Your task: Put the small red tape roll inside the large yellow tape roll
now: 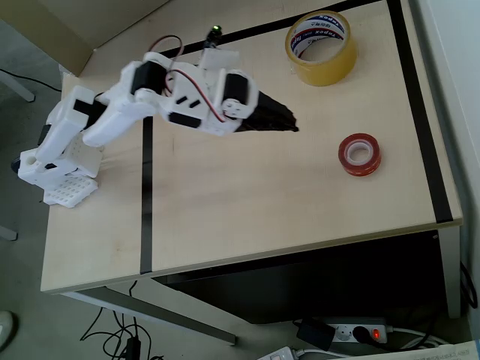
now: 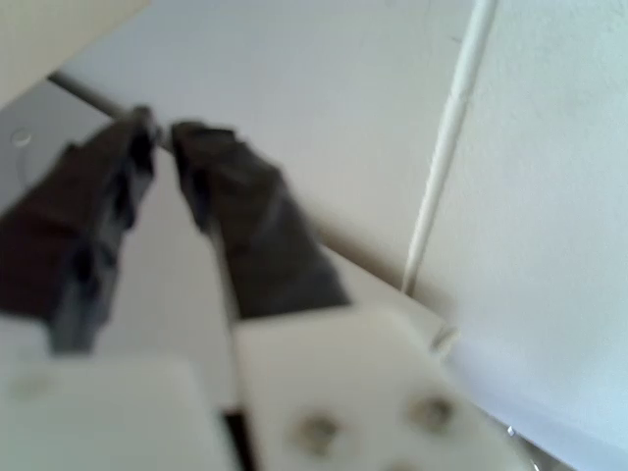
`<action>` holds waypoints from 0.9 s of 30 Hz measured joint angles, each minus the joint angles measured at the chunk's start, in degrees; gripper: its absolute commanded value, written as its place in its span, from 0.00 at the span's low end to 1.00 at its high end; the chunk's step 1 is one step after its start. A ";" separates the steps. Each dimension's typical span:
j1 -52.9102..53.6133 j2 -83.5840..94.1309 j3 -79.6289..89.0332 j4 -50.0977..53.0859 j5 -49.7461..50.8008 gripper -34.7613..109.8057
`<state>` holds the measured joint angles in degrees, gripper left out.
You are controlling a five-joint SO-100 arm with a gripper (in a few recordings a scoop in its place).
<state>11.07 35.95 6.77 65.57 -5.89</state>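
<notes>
Close against the wrist camera sits the white block of my wrist, and beyond it my two dark fingers (image 2: 235, 216) reach up toward the upper left of the frame, their tips drawn near each other with just a narrow slit of pale background between them. So my gripper (image 2: 162, 137) is all but closed and grips nothing; the fingers rest against no object that I can make out, though the wrist view is blurred. In the overhead view my gripper (image 1: 289, 120) points to the right from the middle of the frame, hanging over bare table (image 1: 247, 195), with the white arm (image 1: 142, 101) stretching back to its base at the left edge. Both rolls lie flat with their holes facing up, which is what I would want: the small red tape roll (image 1: 359, 154) at the right of the frame can be pinched across its rim from above, and the large yellow tape roll (image 1: 321, 47) at the upper right offers an open well to drop it into. They lie well apart from each other, the red one lower in the frame. My fingertips are short of the red roll, so I judge that the pickup is not yet begun and that I must spread my fingers wider before coming down over it.
</notes>
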 measured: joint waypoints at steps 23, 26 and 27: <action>-2.55 -16.96 0.00 -23.47 0.09 0.24; -2.55 -18.63 0.09 -25.40 0.09 0.24; -2.55 -18.98 0.09 -26.02 0.09 0.24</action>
<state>8.53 16.96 6.86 39.55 -5.80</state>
